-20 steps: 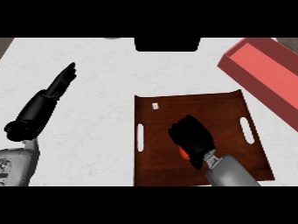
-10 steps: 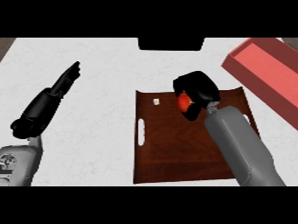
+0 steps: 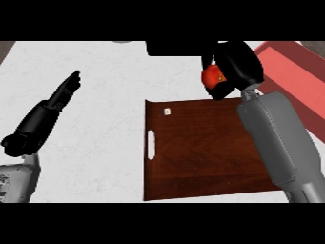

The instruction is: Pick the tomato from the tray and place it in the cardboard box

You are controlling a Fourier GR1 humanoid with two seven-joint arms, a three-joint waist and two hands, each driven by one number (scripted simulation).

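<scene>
Beyond the far edge of the tray (image 3: 193,157), the right robot hand (image 3: 237,62) is curled round the tomato (image 3: 213,76); only its red side shows. Hand and tomato sit just beside the cardboard box (image 3: 299,86), outside it. The left robot hand (image 3: 61,93) rests over the bench (image 3: 101,62), fingers straight, holding nothing.

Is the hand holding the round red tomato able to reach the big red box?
Probably yes. The right hand, curled round the round red tomato, hangs just left of the big red box, past the brown wooden tray, with nothing showing between them.
</scene>
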